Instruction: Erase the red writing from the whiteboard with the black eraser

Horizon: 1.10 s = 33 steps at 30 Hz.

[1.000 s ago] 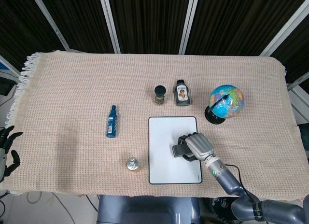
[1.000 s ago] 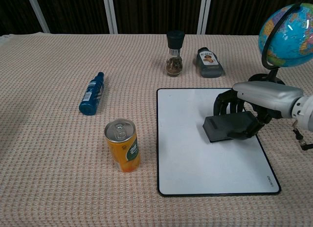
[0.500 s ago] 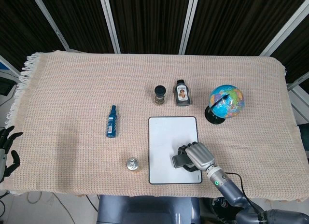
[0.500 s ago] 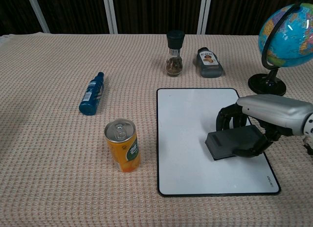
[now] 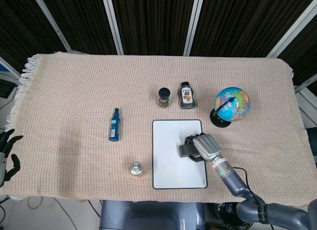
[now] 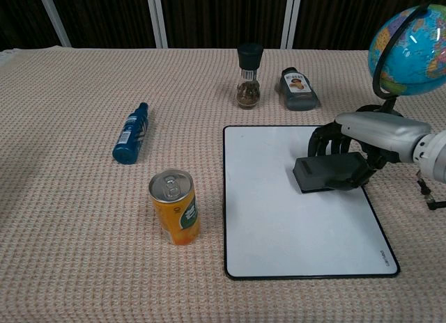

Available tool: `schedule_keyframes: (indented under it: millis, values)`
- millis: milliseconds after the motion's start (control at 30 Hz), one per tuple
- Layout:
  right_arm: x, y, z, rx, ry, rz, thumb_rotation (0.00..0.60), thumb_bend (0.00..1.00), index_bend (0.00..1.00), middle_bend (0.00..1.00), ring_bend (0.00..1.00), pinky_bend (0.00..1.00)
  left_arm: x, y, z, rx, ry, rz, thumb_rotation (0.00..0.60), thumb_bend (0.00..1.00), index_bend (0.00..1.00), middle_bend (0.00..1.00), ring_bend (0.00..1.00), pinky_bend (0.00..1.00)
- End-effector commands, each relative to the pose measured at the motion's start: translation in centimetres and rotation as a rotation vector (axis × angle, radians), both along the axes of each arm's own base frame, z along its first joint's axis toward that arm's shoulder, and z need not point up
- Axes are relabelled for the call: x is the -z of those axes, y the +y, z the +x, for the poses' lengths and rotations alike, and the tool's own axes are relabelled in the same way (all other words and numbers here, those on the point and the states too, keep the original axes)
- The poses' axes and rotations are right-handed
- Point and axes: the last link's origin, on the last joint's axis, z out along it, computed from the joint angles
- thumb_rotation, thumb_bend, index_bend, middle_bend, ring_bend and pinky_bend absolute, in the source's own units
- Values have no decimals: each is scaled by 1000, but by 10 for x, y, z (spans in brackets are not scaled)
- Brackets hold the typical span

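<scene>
The whiteboard (image 5: 173, 163) (image 6: 279, 218) lies flat on the cloth, its visible surface plain white with no red marks showing. My right hand (image 5: 204, 146) (image 6: 362, 138) grips the black eraser (image 5: 185, 150) (image 6: 324, 172) and presses it on the board's right side, in the upper half. Only the fingers of my left hand (image 5: 6, 155) show at the far left edge of the head view, spread apart and holding nothing, off the table.
An orange can (image 5: 136, 169) (image 6: 175, 207) stands just left of the board. A blue bottle (image 5: 114, 124) (image 6: 131, 132) lies further left. A spice grinder (image 5: 164, 97) (image 6: 249, 76) and dark bottle (image 5: 186, 95) (image 6: 298, 88) sit behind the board. A globe (image 5: 231, 106) (image 6: 410, 44) stands at right.
My right hand slid the eraser toward the board's near edge, then back up toward its far edge. The left hand has not moved.
</scene>
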Motion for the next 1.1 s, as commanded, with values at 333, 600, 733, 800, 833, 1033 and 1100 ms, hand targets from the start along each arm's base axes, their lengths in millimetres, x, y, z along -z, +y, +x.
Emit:
schedule_keyframes:
  millis: [333,600,733,800,833,1033,1100]
  values:
    - [-1,-33,-1,19,-7,-40,600,445,536,508,480,377,0,0,0,-1,-2,0,600,738,195,43,0,6]
    - [-5,-30,-3,10,-12,-56,600,448,536,512,485,377,0,0,0,-1,-3,-1,600,738,194,43,0,6]
    - [-8,-18,-6,2,-12,-38,600,448,536,512,486,377,0,0,0,-1,-4,0,600,738,194,43,0,6]
    - [-12,-13,-8,-7,-3,-41,600,448,536,512,486,377,0,0,0,-1,-4,-1,600,739,194,43,0,6]
    - [-16,-9,-10,-11,-2,-49,600,448,536,512,486,377,-1,0,0,0,-4,0,600,738,194,43,0,6]
    - [-46,8,-13,-35,-13,-77,600,448,537,512,486,377,0,0,0,0,-2,-3,600,738,195,43,0,7]
    - [-56,11,-15,-38,-6,-83,600,448,537,512,485,377,1,0,1,1,-1,-4,600,738,194,43,0,7]
